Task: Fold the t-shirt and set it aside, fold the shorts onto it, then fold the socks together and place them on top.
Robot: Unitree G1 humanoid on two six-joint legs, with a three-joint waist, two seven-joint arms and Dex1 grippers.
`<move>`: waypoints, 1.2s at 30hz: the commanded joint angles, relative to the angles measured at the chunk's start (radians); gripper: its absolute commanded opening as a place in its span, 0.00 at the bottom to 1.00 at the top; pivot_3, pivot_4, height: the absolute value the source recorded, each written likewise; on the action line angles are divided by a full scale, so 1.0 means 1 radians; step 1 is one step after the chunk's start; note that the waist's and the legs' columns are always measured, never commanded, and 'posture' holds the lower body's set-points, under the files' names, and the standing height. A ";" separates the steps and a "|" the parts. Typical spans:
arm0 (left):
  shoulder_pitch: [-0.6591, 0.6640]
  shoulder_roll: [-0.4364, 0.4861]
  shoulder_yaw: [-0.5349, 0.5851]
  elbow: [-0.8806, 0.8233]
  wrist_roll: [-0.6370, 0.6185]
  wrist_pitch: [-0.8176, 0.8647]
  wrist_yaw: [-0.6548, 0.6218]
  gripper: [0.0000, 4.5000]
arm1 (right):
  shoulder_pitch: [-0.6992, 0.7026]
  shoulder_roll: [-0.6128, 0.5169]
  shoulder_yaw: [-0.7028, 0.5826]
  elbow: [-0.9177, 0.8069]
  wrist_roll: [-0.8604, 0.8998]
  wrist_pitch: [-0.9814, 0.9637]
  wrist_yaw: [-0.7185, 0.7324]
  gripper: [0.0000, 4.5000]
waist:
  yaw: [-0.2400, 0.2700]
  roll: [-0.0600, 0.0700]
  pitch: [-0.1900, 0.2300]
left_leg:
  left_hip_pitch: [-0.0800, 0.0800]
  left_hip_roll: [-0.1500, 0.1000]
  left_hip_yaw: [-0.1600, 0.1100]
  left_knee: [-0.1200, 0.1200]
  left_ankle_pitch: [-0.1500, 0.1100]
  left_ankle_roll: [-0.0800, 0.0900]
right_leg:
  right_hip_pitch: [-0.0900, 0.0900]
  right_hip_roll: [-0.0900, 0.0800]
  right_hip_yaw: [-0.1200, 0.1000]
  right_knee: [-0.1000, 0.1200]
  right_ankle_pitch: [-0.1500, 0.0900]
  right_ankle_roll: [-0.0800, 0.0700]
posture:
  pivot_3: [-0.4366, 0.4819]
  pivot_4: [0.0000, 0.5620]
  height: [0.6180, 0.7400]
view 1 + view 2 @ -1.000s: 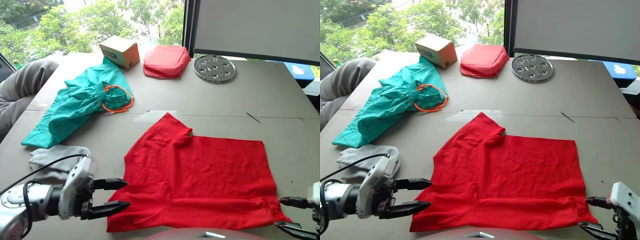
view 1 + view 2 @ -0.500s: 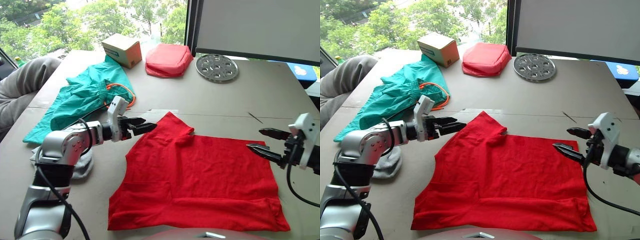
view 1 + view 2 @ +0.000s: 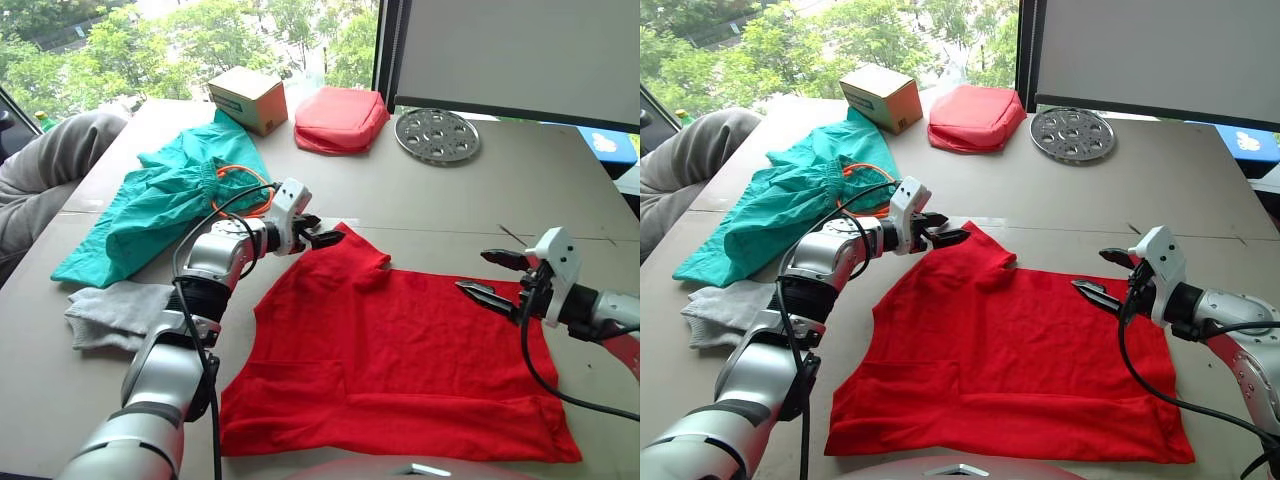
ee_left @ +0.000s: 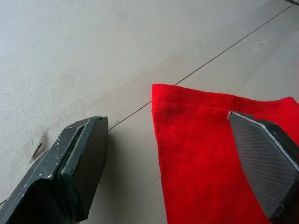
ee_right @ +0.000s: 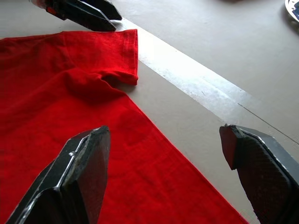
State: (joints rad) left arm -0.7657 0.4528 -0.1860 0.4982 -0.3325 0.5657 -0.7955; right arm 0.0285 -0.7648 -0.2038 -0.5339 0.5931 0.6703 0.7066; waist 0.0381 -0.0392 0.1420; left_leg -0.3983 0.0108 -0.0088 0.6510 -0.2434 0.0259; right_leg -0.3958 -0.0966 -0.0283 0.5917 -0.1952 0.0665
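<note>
The red t-shirt (image 3: 400, 350) lies on the table with its near side folded inward, one short sleeve (image 3: 345, 255) pointing to the far left. My left gripper (image 3: 330, 238) is open at that sleeve's corner; in the left wrist view its gripper (image 4: 166, 122) straddles the sleeve hem (image 4: 187, 93) just above the table. My right gripper (image 3: 472, 272) hovers open over the shirt's far right edge (image 5: 154, 130). The teal shorts (image 3: 160, 205) with an orange drawstring (image 3: 240, 172) lie bunched at the far left. The grey socks (image 3: 120, 310) lie near the table's left edge.
A cardboard box (image 3: 245, 98), a puffy red pouch (image 3: 340, 118) and a round metal plate (image 3: 437, 135) stand along the far side. A person's grey-trousered leg (image 3: 50, 165) rests at the left edge. Bare table lies to the right of the shirt.
Both grippers have left the shirt's near corners and travelled to its far edge. The left one reached the sleeve corner; the right one moved inward over the far right edge. The shirt lies unchanged.
</note>
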 commanded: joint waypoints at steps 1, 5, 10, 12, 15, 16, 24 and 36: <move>-0.051 -0.039 0.005 0.068 0.044 -0.067 -0.024 0.97 | -0.001 0.005 -0.015 -0.041 0.005 -0.009 -0.011 0.88 | -0.001 0.000 0.000 | 0.000 0.000 0.000 0.000 0.000 0.000 | 0.000 0.000 0.000 0.000 0.001 -0.002 | 0.48 0.27 0.99; -0.092 -0.087 0.028 0.166 0.052 -0.082 -0.046 0.92 | 0.014 0.011 -0.011 -0.061 0.003 -0.003 -0.027 0.88 | 0.000 0.000 0.000 | 0.000 0.000 0.000 -0.001 0.000 0.000 | 0.000 0.001 0.000 0.000 0.002 -0.002 | 0.48 0.27 0.99; -0.118 -0.086 0.053 0.215 0.050 -0.045 -0.124 0.59 | 0.039 0.016 -0.017 -0.094 0.006 0.007 -0.044 0.88 | -0.002 0.000 0.000 | -0.001 0.000 0.000 -0.001 0.000 0.000 | 0.000 0.001 0.000 0.000 0.002 -0.001 | 0.48 0.27 0.99; -0.118 -0.066 0.053 0.224 0.054 -0.029 -0.172 0.59 | 0.060 0.019 -0.024 -0.106 0.005 0.006 -0.052 0.88 | -0.002 0.000 0.000 | 0.000 0.000 0.000 -0.001 0.000 0.000 | 0.000 0.001 0.000 0.000 0.002 -0.001 | 0.48 0.27 0.99; -0.116 -0.047 0.053 0.241 0.072 -0.033 -0.206 0.59 | 0.083 0.022 -0.027 -0.120 0.003 0.002 -0.059 0.88 | -0.003 0.000 0.000 | 0.000 0.000 0.000 -0.001 0.000 0.000 | 0.000 0.001 0.000 0.000 0.001 -0.002 | 0.48 0.27 0.99; -0.116 -0.044 0.053 0.245 0.078 -0.036 -0.210 0.59 | 0.087 0.022 -0.028 -0.123 0.003 0.002 -0.062 0.88 | -0.003 0.000 0.000 | 0.000 0.000 0.000 -0.001 0.000 0.000 | 0.000 0.001 0.000 0.000 0.001 -0.002 | 0.48 0.27 0.99; -0.119 -0.048 0.079 0.274 0.084 -0.034 -0.223 0.59 | 0.106 0.020 -0.035 -0.124 0.003 -0.003 -0.066 0.88 | -0.003 0.000 0.000 | 0.000 0.000 0.000 0.000 0.000 0.000 | 0.000 0.001 0.000 0.000 0.001 -0.002 | 0.48 0.27 0.99; -0.107 -0.052 0.103 0.255 0.077 -0.038 -0.260 0.01 | 0.096 -0.029 -0.169 -0.044 0.047 0.154 -0.118 0.88 | -0.001 0.000 0.000 | 0.000 0.000 0.000 0.000 0.000 0.000 | 0.000 0.001 0.000 0.000 0.002 -0.002 | 0.48 0.27 0.99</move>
State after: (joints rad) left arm -0.8766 0.4008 -0.1062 0.8078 -0.2484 0.5287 -1.0470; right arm 0.1438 -0.7770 -0.3316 -0.5804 0.6320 0.7924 0.6086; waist 0.0369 -0.0390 0.1415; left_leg -0.3987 0.0109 -0.0091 0.6508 -0.2436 0.0262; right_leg -0.3958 -0.0960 -0.0281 0.5922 -0.1935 0.0648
